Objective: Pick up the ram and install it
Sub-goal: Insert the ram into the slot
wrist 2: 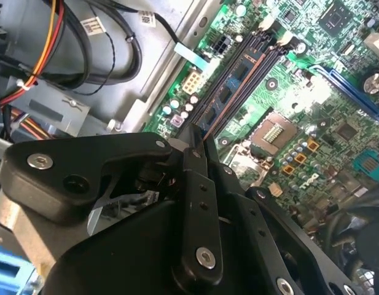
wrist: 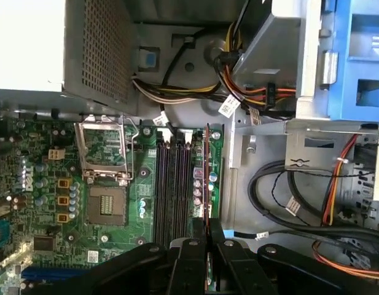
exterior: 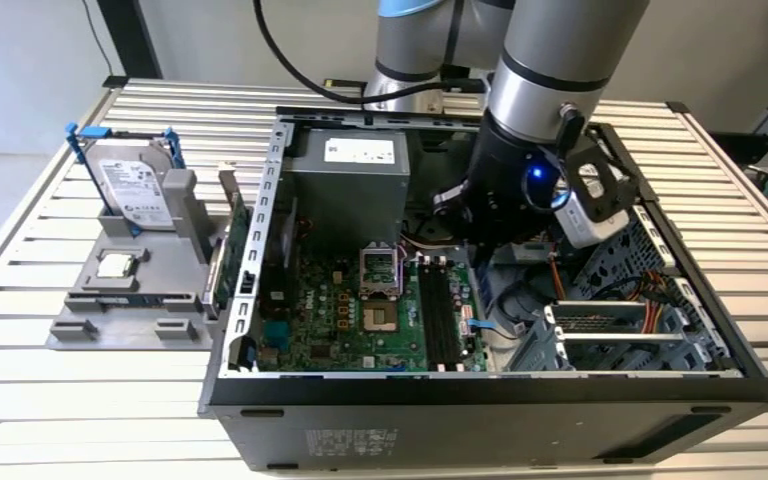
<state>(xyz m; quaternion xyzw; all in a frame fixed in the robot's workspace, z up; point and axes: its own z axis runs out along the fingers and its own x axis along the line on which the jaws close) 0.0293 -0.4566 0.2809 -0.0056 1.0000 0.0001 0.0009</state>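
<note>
Exterior view: open computer case (exterior: 491, 400) lying on its side on a slatted white table (exterior: 37, 400), green motherboard (exterior: 344, 320) facing up. The arm (exterior: 544, 100) reaches down into the case over the board's edge at the exterior view's right.

- Stand (exterior: 91, 320), grey, on the table at the exterior view's left of the case. It carries a silver hard drive (exterior: 131, 185) upright in blue rails and a small square processor chip (exterior: 116, 265) lying flat in front of it.
- Gripper (wrist: 208, 230), black, in both wrist views (wrist 2: 198, 138). Jaws closed, the fingers (wrist: 190, 258) pinching the ram from both sides.
- Ram (wrist: 207, 172), seen edge-on in the first wrist view. It is held upright in the air above the board, not in any of the memory slots (wrist: 171, 184). In the second wrist view its dark chips (wrist 2: 229, 86) show along one face.
- Memory slots: dark, parallel, just beside the ram.
- Socket (wrist: 106, 206), square, with its metal frame lifted, on the far side of the slots from the ram.
- Cables (wrist: 238, 80), red, yellow and black, bundled beyond the board near the power supply (exterior: 351, 165).
</note>
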